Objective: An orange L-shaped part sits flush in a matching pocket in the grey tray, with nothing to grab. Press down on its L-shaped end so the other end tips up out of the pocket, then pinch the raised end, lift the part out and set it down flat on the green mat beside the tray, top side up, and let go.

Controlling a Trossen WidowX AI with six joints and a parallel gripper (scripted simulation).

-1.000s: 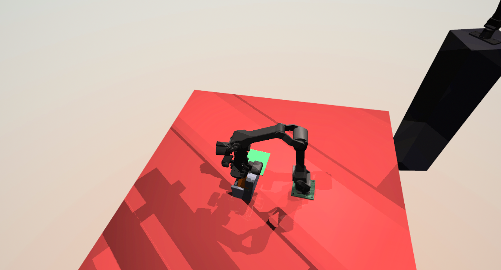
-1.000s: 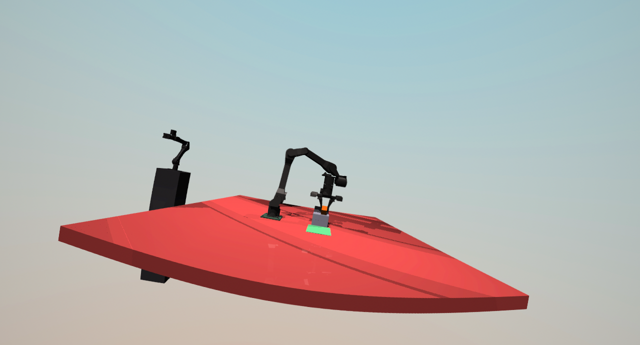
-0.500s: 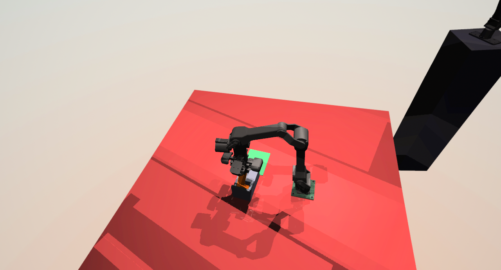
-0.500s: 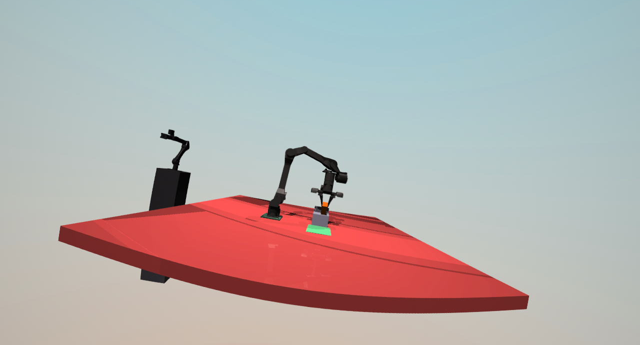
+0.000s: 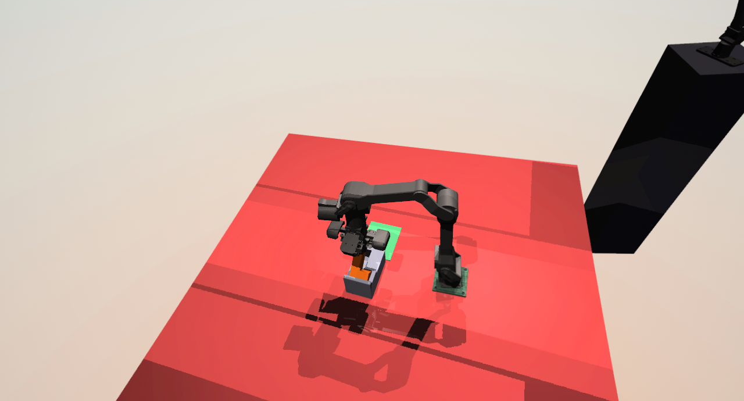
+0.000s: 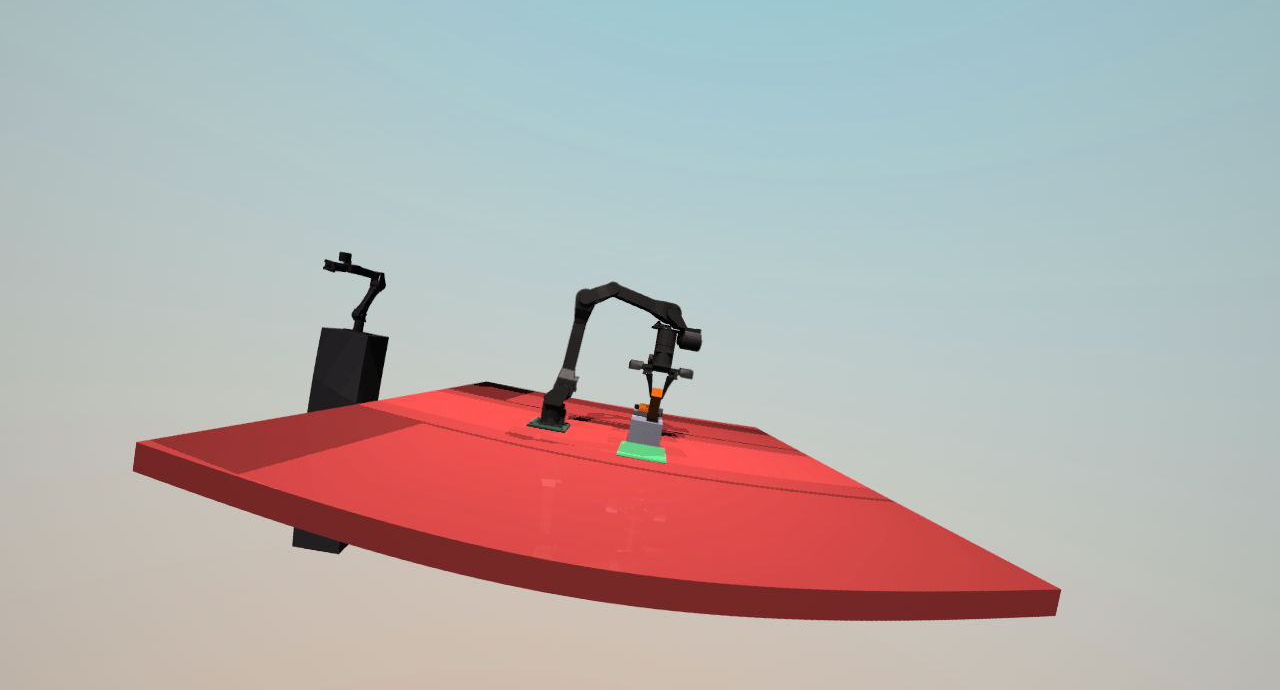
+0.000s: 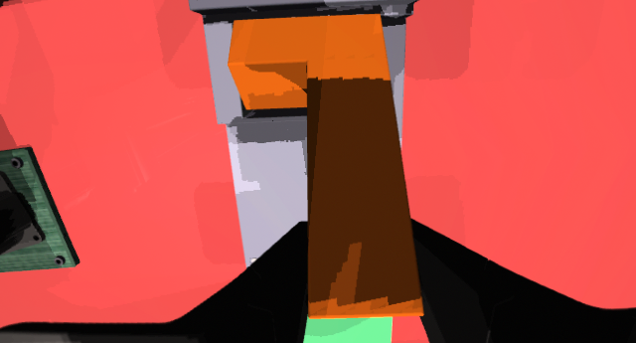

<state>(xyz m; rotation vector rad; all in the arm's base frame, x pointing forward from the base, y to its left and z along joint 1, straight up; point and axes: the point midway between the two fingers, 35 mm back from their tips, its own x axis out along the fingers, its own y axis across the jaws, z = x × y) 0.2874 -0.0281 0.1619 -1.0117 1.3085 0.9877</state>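
Observation:
My gripper (image 6: 657, 392) (image 7: 355, 232) is shut on the orange part (image 5: 360, 272) (image 6: 654, 407) (image 7: 350, 45), one finger on each side of its long straight bar. The pinched end is the higher one. The part slopes down to its L-shaped end, which is low over the far end of the grey tray (image 5: 357, 287) (image 6: 644, 432) (image 7: 270, 194). It seems raised relative to the pocket; whether it still touches the tray I cannot tell. The green mat (image 5: 393, 238) (image 6: 641, 453) (image 7: 348, 331) lies flat beside the opposite end of the tray. In the top view the fingertips are hidden.
The tray and mat lie on a red table (image 5: 499, 315) (image 6: 537, 543). My arm's base plate (image 5: 437, 289) (image 6: 547, 426) (image 7: 57, 234) is to one side of the tray. A second arm (image 5: 732, 34) (image 6: 368, 292) stands on a black pedestal (image 5: 644, 138) (image 6: 344, 372) beyond the table.

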